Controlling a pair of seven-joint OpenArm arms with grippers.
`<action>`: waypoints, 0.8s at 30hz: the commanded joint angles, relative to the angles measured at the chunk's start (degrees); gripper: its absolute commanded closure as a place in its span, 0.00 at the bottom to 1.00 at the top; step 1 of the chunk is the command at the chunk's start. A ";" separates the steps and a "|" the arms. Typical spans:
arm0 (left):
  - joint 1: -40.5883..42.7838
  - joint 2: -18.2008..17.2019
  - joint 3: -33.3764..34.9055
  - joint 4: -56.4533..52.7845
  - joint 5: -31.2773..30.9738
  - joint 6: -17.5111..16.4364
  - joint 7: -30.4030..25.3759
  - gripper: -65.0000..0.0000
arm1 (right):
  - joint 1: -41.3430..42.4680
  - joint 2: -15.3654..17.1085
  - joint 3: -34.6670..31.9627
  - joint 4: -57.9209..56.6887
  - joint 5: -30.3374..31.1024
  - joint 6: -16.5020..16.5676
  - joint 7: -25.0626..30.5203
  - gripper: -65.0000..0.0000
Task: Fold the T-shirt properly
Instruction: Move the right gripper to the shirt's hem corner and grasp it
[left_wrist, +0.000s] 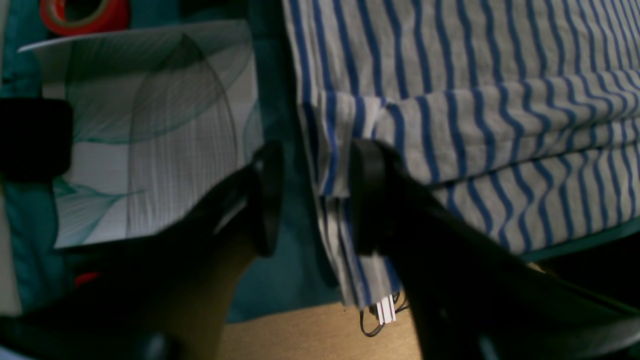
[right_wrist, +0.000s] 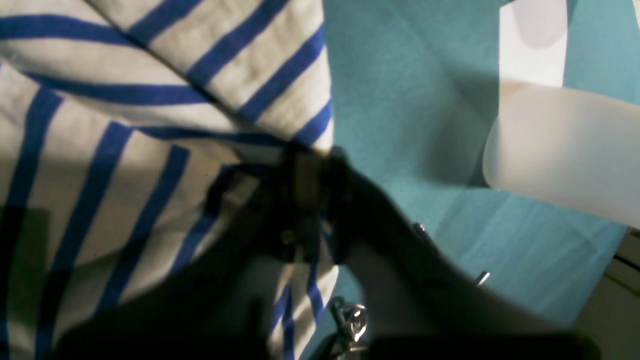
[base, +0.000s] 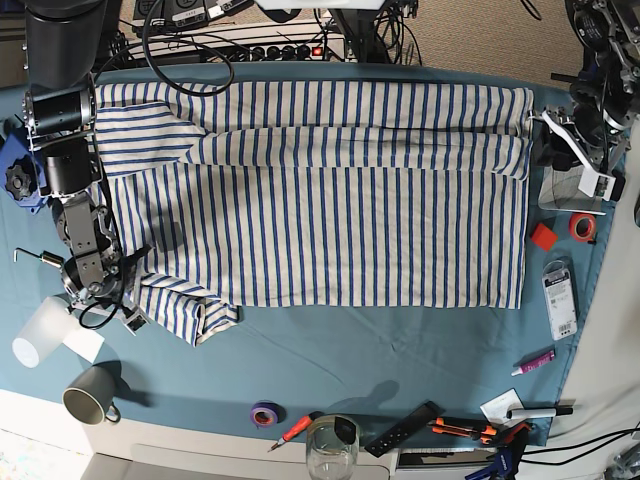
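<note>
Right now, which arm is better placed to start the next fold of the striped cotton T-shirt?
The right gripper, probably: it is already shut on the blue-striped cream T-shirt at a sleeve edge. The left gripper hovers above the shirt's edge, jaws open.

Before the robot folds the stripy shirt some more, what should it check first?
1. Right gripper shut on the cream T-shirt with thin blue stripes: ok, pinching the sleeve edge.
2. Left gripper holding the shirt: not ok, its jaws stand part open in the air above the folded edge.
3. Both ends gripped for an even fold: not ok, only the right side is held.
4. Frosted plastic cup beside the right gripper clear of the shirt: ok, apart from it.
5. Red tape roll clear of the shirt: ok.
6. Shirt lying flat: not ok, the sleeve by the right gripper is bunched.
</note>
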 joint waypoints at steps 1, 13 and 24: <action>-0.13 -0.79 -0.37 0.98 -0.98 0.00 -1.25 0.65 | 1.92 0.85 0.37 0.72 -0.39 -0.70 -0.85 1.00; -0.13 -0.79 -0.37 0.98 -0.96 0.00 -2.71 0.65 | 1.73 5.77 0.39 12.20 9.53 -4.94 -15.39 1.00; -0.11 -0.79 -0.37 0.98 -0.96 0.00 -2.71 0.65 | -0.59 13.49 0.39 23.23 24.06 -4.24 -30.23 1.00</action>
